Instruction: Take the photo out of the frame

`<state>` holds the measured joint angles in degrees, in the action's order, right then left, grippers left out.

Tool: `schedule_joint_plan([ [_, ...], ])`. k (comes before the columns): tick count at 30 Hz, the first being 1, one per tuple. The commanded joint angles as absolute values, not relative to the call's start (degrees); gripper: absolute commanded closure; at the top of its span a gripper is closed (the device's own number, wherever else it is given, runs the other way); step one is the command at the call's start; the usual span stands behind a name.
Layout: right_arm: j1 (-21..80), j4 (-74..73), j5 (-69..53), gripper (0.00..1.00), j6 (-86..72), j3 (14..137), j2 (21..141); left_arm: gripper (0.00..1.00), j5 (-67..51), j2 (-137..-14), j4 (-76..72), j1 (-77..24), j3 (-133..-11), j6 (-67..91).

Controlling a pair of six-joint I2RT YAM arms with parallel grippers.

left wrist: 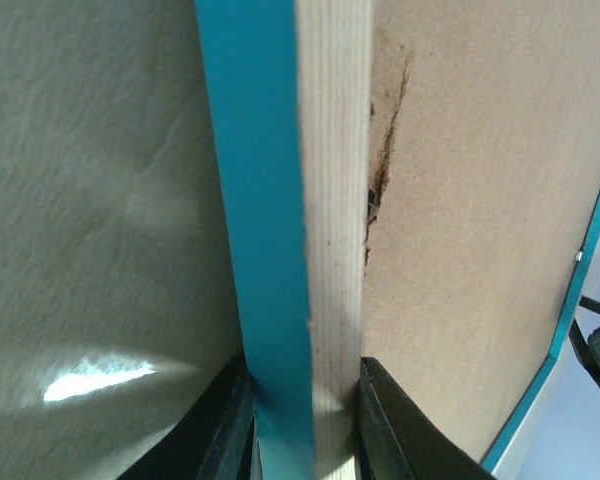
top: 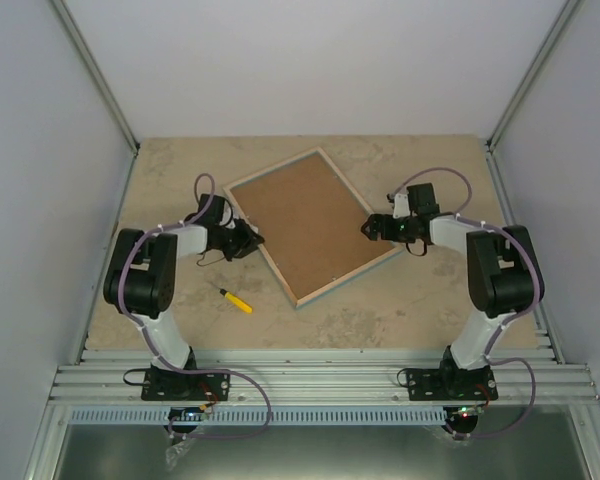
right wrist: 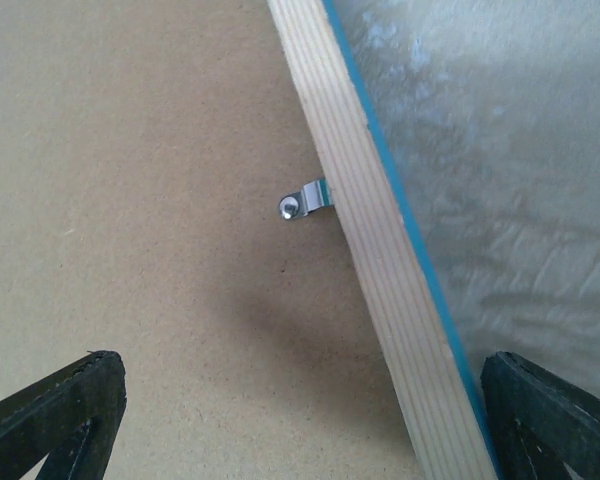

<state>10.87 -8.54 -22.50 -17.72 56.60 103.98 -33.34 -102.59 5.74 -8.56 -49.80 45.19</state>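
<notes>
Frame — face down on the table, backing board up; the photo unseen, presumably beneath it. Risk: the metal clip may slip off a fingertip, skidding the frame or gouging the board. Left gripper pinches the left rail; right gripper — spread wide — straddles the right rail beside that clip.

Top view: bright, even light; shadows faint.
Left wrist view: white glare patch on the beige mottled worktop.
Right wrist view: soft shadow on the plain brown backing board.
</notes>
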Motion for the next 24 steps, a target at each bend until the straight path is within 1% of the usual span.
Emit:
schedule_joint_plan([
  [1,11.1,-10.9,-26.4,0.02,-18.8,51.5,101.2,0.77,-27.7,-105.5,12.3,-10.4,-53.8,40.5],
  [4,11.1,-10.7,-26.5,0.02,-19.8,48.2,98.3,0.66,-26.3,-107.0,14.3,-11.4,-56.2,39.4],
  [8,11.1,-10.9,-27.0,0.02,-21.1,44.0,93.3,0.54,-23.8,-108.9,17.2,-13.4,-59.9,37.5],
  [18,12.0,-10.7,-25.6,0.02,-26.8,34.4,82.1,0.40,-13.6,-113.0,24.5,-18.2,-69.3,33.8],
  [24,12.7,-10.9,-24.1,0.02,-28.3,30.5,78.3,0.32,-8.0,-112.1,26.6,-18.4,-70.5,33.6],
])
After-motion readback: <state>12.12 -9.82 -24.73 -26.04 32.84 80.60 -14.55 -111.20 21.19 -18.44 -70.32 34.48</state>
